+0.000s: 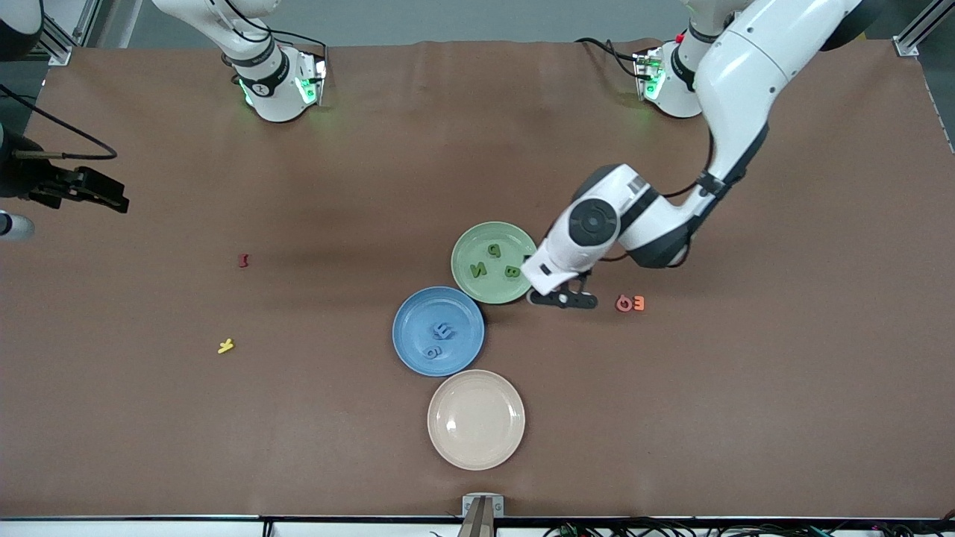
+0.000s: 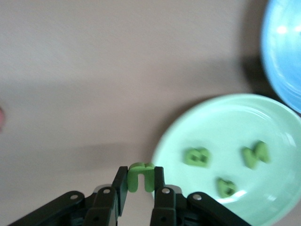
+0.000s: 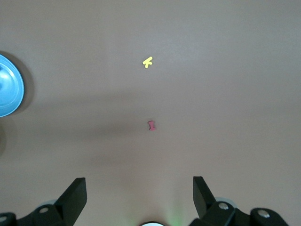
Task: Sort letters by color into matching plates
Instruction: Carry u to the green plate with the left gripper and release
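The pale green plate (image 1: 507, 233) (image 2: 225, 122) holds three green letters (image 1: 493, 250) (image 2: 197, 157). Touching it, nearer the front camera, the blue plate (image 1: 418, 313) (image 2: 287, 47) holds two blue letters (image 1: 443, 329). My left gripper (image 1: 565, 300) (image 2: 141, 175) is shut on a green letter (image 2: 141, 178), over the table just off the green plate's rim toward the left arm's end. My right gripper (image 1: 97, 192) (image 3: 139, 186) hangs open with nothing in it over the right arm's end of the table, where that arm waits.
A cream plate (image 1: 476, 447) lies beside the blue one, nearest the front camera. A pink letter (image 1: 624, 303) and an orange letter (image 1: 639, 303) lie close to the left gripper. A red letter (image 1: 242, 260) (image 3: 151, 125) and a yellow letter (image 1: 225, 345) (image 3: 147, 62) lie toward the right arm's end.
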`<state>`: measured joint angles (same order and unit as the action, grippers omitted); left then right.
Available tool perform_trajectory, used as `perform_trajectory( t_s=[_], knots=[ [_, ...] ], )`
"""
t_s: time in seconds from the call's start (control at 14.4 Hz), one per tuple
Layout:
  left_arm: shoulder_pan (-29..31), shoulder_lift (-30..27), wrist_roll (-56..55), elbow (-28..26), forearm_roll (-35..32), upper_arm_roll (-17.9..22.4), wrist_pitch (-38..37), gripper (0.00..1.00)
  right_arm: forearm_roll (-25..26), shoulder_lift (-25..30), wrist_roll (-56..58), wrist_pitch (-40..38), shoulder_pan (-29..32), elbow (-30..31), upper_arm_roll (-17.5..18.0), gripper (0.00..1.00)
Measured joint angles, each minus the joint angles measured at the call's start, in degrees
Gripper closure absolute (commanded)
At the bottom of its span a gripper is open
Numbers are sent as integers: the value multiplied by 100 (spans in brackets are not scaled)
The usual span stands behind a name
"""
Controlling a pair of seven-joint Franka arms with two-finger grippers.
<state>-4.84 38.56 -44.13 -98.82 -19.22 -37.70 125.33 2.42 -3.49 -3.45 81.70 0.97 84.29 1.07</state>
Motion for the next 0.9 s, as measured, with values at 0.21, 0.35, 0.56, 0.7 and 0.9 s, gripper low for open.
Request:
perform_trajectory(
  t_s=[0.21, 0.35, 0.56, 0.7, 0.9],
  knots=[
    [-511, 67, -640, 44, 0, 25, 0, 92, 0, 128, 369, 33, -1, 93, -114, 0],
    [-830, 191, -880, 130, 0, 157, 3, 92, 0, 173, 495, 44, -1, 97, -222, 0],
    [-1242, 358, -913, 347, 0, 562, 8, 91, 0, 306, 519, 43, -1, 117, -251, 0],
    [-1450, 423, -927, 468, 0, 779, 9, 89, -1, 431, 519, 43, -1, 178, -254, 0],
    [-1507, 448, -937, 526, 0, 824, 9, 50, -24, 569, 519, 42, -1, 261, -278, 0]
  ],
)
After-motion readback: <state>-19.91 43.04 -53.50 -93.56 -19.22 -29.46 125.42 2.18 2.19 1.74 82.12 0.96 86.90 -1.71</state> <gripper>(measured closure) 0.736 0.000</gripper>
